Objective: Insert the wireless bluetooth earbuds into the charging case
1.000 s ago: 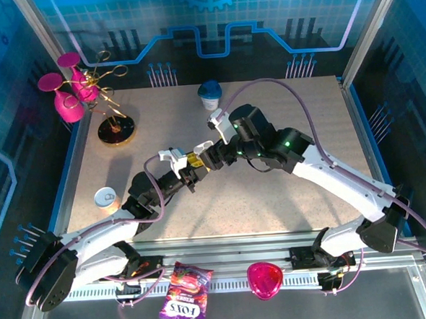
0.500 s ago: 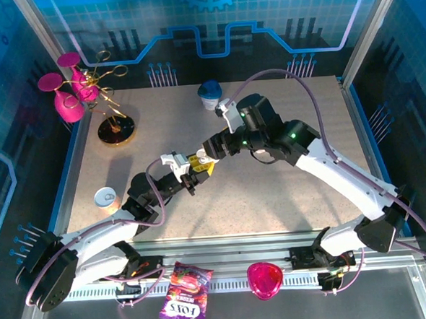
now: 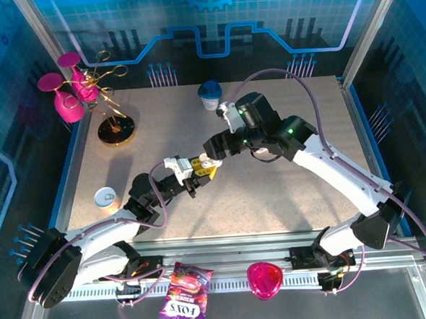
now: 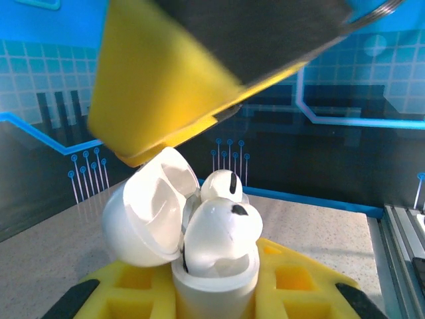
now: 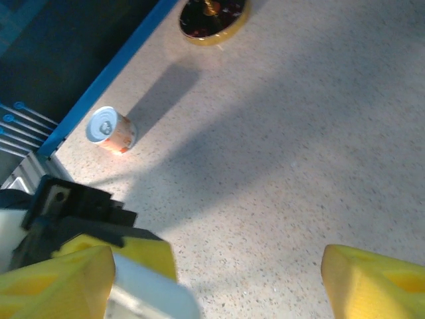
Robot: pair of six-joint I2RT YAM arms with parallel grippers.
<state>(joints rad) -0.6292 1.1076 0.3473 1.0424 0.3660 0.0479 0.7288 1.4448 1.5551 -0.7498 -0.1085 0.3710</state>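
**Risks, as judged.**
- The front earbud (image 4: 222, 229) is seen riding high in its well, its rounded head well above the rim of the charging case (image 4: 212, 289). It is judged not fully seated.
- If it is pressed off-centre, it may be tipped out and dropped to the tabletop (image 4: 319, 219).
- A yellow finger (image 4: 159, 86) of the right claw (image 5: 212, 289) is seen in the upper left of the left wrist view, just above the open lid (image 4: 149, 206). Whether the two are touching cannot be told.
- Should the lid be nudged from there, it could be snapped down onto the proud earbud and jammed, or the case could be twisted in its grip.
- The case is held by its lower body, so it may be slid between the pads by a hard downward push.

**Claws.**
- The left claw (image 3: 196, 173) is pressed together on the case, which is pinched upright between yellow pads (image 4: 299, 279).
- The right claw is spread wide, and nothing is held in it.

**Task's things.**
- Two earbuds are noted: small, glossy white and egg-like, each with a dark oval mark.
- The rear earbud (image 4: 222, 185) is placed behind the front one, right of the lid. How deep it sits cannot be told.
- The case is white and smooth, with its lid hinged open to the left.
- In the top view the case is found near frame centre, slightly left, between the two claws.
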